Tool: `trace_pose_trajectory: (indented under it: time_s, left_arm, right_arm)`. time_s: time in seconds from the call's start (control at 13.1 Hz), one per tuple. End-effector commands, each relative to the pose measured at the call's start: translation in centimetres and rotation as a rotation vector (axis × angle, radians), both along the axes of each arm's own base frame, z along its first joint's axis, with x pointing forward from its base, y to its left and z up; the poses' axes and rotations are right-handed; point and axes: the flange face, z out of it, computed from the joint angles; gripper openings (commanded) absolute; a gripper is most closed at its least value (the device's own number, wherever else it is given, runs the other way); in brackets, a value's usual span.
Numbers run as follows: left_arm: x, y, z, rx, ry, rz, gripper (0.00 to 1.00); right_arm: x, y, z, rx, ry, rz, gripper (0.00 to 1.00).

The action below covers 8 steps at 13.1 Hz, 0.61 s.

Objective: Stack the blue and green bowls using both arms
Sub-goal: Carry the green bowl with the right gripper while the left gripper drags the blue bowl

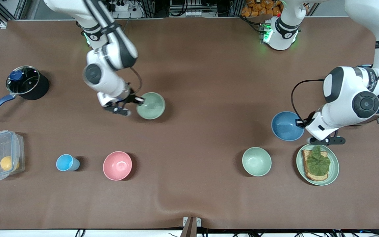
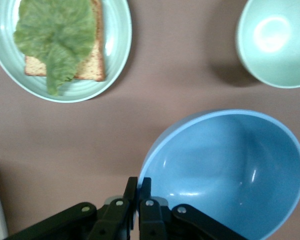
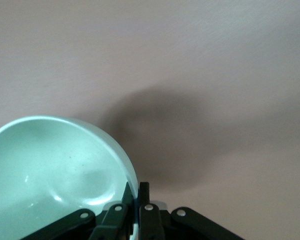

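Front view: right gripper (image 1: pixel 133 104) pinches the rim of the green bowl (image 1: pixel 151 105); left gripper (image 1: pixel 303 126) pinches the blue bowl (image 1: pixel 287 125), just above the toast plate (image 1: pixel 333 168). Left wrist view: fingers (image 2: pixel 144 192) clamp the tilted rim, lifted over the table. Right wrist view: same hold; keep both bowls level, bring one centred over the other before lowering

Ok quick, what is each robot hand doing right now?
Left end effector: closed on the rim of the blue bowl.
Right end effector: closed on the rim of the green bowl.
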Motion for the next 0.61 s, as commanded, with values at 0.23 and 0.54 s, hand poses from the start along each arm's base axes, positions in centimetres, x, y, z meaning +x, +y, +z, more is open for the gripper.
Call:
trace_pose_trajectory:
  time_s: [0.23, 0.54]
  left_arm:
    - [-0.7, -6.1, 2.0, -0.035, -0.009, 0.021, 0.0]
    - [-1.8, -11.2, 1.7, -0.042, 0.002, 0.076, 0.0]
  right_arm:
    - [-3.1, 9.2, -0.4, 0.035, -0.057, -0.149, 0.0]
    - [-4.6, 13.3, -3.2, 0.031, -0.065, -0.178, 0.0]
